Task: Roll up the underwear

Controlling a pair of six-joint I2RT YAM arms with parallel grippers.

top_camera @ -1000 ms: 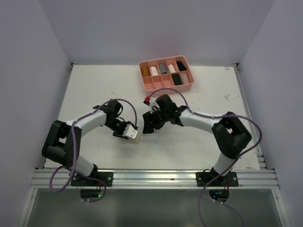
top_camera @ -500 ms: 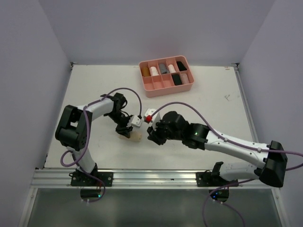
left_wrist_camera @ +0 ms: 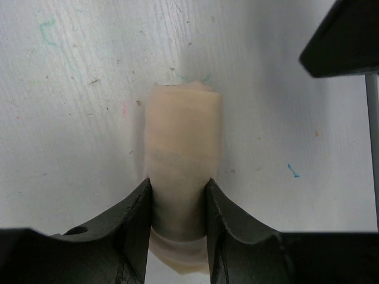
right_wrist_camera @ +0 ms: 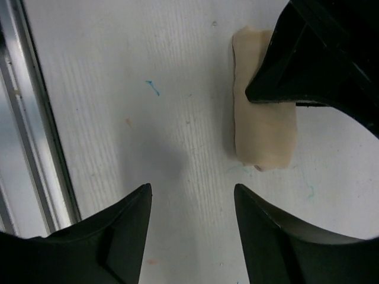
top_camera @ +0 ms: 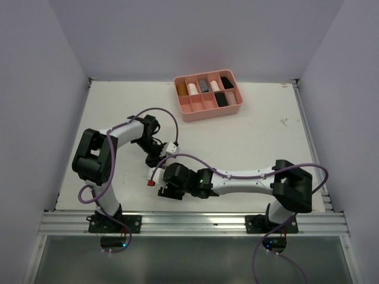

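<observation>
The pale tan underwear [left_wrist_camera: 183, 142] lies on the white table as a tight roll. My left gripper [left_wrist_camera: 177, 201] is shut on its near end, one black finger pressed against each side. In the right wrist view the same roll [right_wrist_camera: 260, 133] lies at the upper right, with a left finger [right_wrist_camera: 320, 59] over it. My right gripper [right_wrist_camera: 190, 192] hovers open over bare table beside the roll and touches nothing. From above, the left gripper [top_camera: 156, 161] and right gripper [top_camera: 167, 188] sit close together near the front, hiding the roll.
A rigid pink divided tray [top_camera: 204, 112] with several rolled garments stands at the back of the table. The metal front rail [right_wrist_camera: 29, 118] runs just beside my right gripper. The right arm's dark body [left_wrist_camera: 349, 35] shows in the left wrist view's top right corner.
The right arm has swung from the table's middle down toward the front rail, ending beside the roll. The left gripper has stayed closed on the tan roll at the same spot.
</observation>
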